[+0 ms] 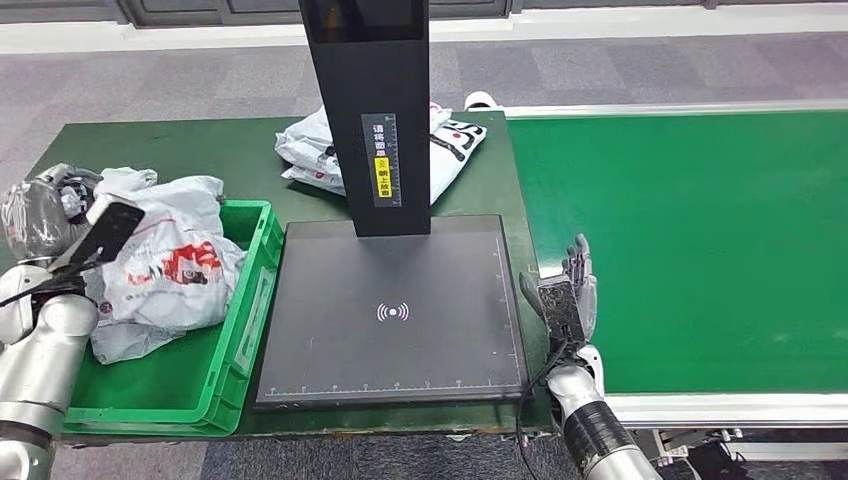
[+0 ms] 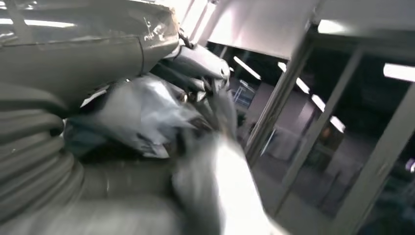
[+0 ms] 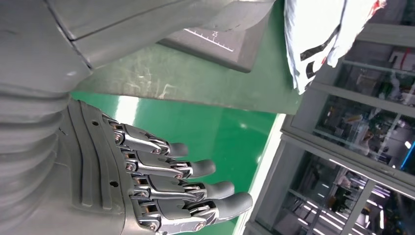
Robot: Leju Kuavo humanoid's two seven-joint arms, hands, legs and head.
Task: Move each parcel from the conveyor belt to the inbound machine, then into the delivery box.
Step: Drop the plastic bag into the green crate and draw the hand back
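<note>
The left hand [image 1: 45,215] holds nothing; one white parcel [image 1: 170,262] with red print lies in the green delivery box [image 1: 225,370] at the table's left end. A second white parcel [image 1: 450,140] with black print lies on the green table [image 1: 180,145] behind the black inbound machine [image 1: 395,330], well apart from both hands. The right hand [image 1: 572,290], fingers straight and apart, holds nothing beside the green conveyor belt [image 1: 700,250]. The yellow label [image 1: 383,178] on the machine's post is too small to read.

- Crumpled white parcel [image 1: 165,262] with red print, at nine o'clock, in the green delivery box [image 1: 245,330].
- Second white parcel [image 1: 320,150] at twelve o'clock, behind the inbound machine [image 1: 395,310].
</note>
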